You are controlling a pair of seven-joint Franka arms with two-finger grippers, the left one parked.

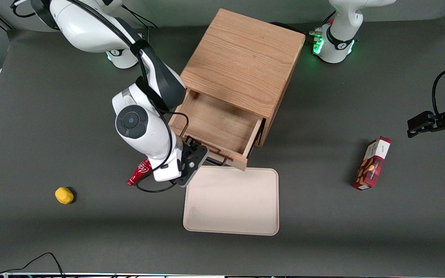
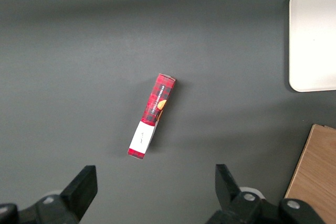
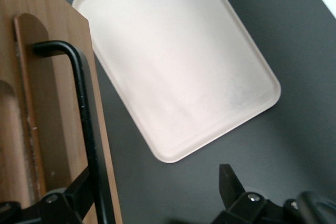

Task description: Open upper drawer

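Front view: upper drawer (image 1: 216,129) pulled out, bare inside; pincer (image 1: 196,151) spread at handle.

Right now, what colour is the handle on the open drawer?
Black, on the light-wood drawer; the handle shows best in the right wrist view, with the end effector at it.

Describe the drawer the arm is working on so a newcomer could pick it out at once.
Find the oak cabinet in the middle of the dark table. The upper drawer juts from its front, just under the top panel, above the cream tray. It is the pulled-out one, its bare wooden floor showing, with the gripper at its dark bar handle.
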